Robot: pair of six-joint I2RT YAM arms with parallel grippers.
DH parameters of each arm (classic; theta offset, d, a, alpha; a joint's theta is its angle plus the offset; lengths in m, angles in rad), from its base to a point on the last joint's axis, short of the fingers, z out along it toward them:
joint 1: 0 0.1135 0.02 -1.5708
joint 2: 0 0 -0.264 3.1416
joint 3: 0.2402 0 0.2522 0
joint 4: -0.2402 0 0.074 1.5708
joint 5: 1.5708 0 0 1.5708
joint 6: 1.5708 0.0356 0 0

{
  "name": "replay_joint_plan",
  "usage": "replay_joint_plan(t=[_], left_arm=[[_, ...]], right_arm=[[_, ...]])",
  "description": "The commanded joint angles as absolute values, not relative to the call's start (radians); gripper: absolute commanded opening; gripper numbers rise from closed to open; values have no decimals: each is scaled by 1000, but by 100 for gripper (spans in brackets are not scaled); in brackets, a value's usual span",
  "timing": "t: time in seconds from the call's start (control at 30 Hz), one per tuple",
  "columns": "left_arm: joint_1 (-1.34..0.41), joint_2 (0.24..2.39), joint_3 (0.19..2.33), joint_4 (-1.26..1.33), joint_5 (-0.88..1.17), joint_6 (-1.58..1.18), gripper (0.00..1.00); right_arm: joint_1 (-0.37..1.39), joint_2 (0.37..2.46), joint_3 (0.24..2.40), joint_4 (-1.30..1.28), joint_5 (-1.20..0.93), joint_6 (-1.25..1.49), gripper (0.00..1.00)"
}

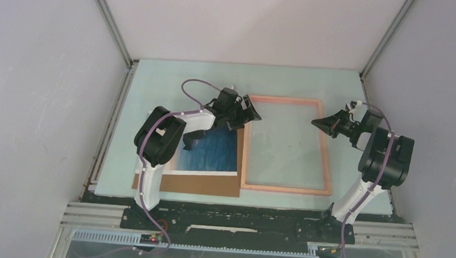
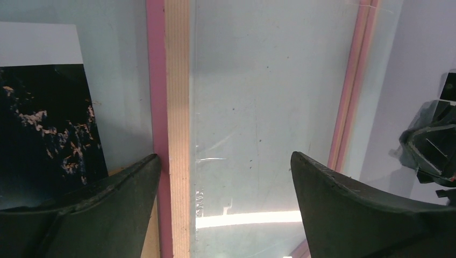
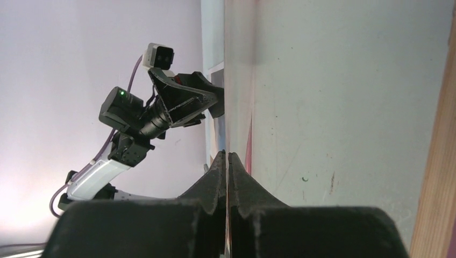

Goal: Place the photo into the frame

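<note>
The frame (image 1: 282, 189), thin and salmon-pink with a see-through middle, lies right of centre on the table. Its left rail (image 2: 176, 80) runs up the left wrist view. The photo (image 1: 212, 152), blue sea with a white border, lies face up just left of the frame, partly under my left arm. Its dark cliff part (image 2: 48, 118) shows beside the rail. My left gripper (image 1: 253, 114) is open and empty over the frame's far left corner, its jaws straddling the left rail (image 2: 225, 156). My right gripper (image 1: 317, 123) is shut on a thin edge at the frame's right side (image 3: 227, 153).
A plain brown cardboard sheet (image 1: 198, 184) lies under the photo's near edge. Grey walls close in the table on the left, back and right. The arm bases sit at the near edge. My left gripper also shows in the right wrist view (image 3: 183, 102).
</note>
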State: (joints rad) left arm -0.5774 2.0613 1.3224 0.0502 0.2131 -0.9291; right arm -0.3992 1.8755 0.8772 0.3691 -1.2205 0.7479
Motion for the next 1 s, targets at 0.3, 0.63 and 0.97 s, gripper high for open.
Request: replay_joint_plan(t=[0.3, 0.63, 0.97], left_arm=[[-569, 1986, 1255, 189, 213, -988, 98], [-560, 1944, 1200, 241, 200, -993, 98], [-559, 1950, 1206, 247, 206, -998, 98]], right_arm=[[-369, 1800, 854, 612, -1295, 879, 0], [-359, 1808, 850, 652, -1287, 916, 0], [-353, 1868, 854, 770, -1291, 995, 0]])
